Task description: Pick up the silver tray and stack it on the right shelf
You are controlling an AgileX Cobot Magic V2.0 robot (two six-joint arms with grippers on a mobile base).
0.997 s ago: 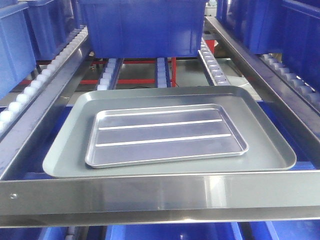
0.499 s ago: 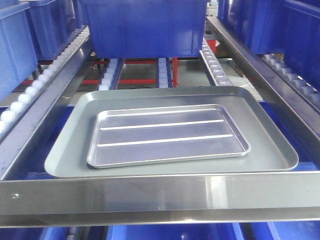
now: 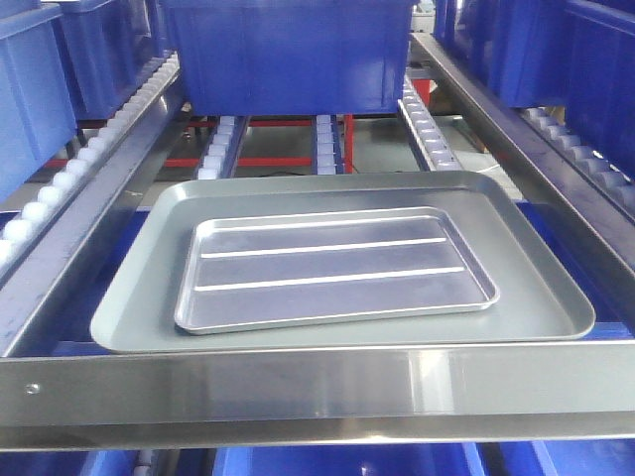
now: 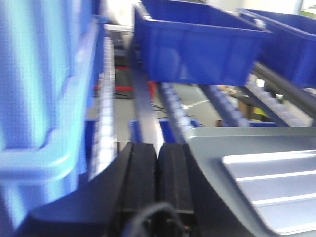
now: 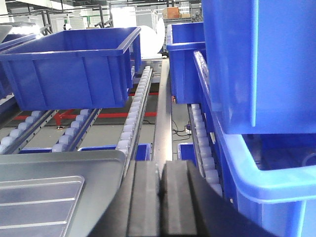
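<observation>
The silver tray [image 3: 335, 268], shiny with two long ribs, lies flat inside a larger matte grey tray [image 3: 536, 288] on the middle shelf [image 3: 317, 382], whose front bar has a screw [image 3: 33, 388] near its left end. Neither gripper shows in the front view. In the left wrist view my left gripper [image 4: 158, 149] is shut with nothing in it, left of the grey tray [image 4: 212, 143] and the silver tray [image 4: 276, 182]. In the right wrist view my right gripper [image 5: 161, 168] is shut and empty, right of the grey tray [image 5: 98, 168] and the silver tray [image 5: 34, 202].
A blue bin [image 3: 283, 55] stands on the white rollers [image 3: 213, 149] behind the trays. More blue bins [image 3: 30, 89] fill the left lane and blue bins [image 3: 585, 59] the right one. Steel side rails [image 3: 496, 119] flank the shelf. A tall blue bin [image 5: 261, 64] stands close to my right gripper.
The front view has slid a few pixels, so the trays sit slightly further right in the picture. The trays keep their place on the shelf.
</observation>
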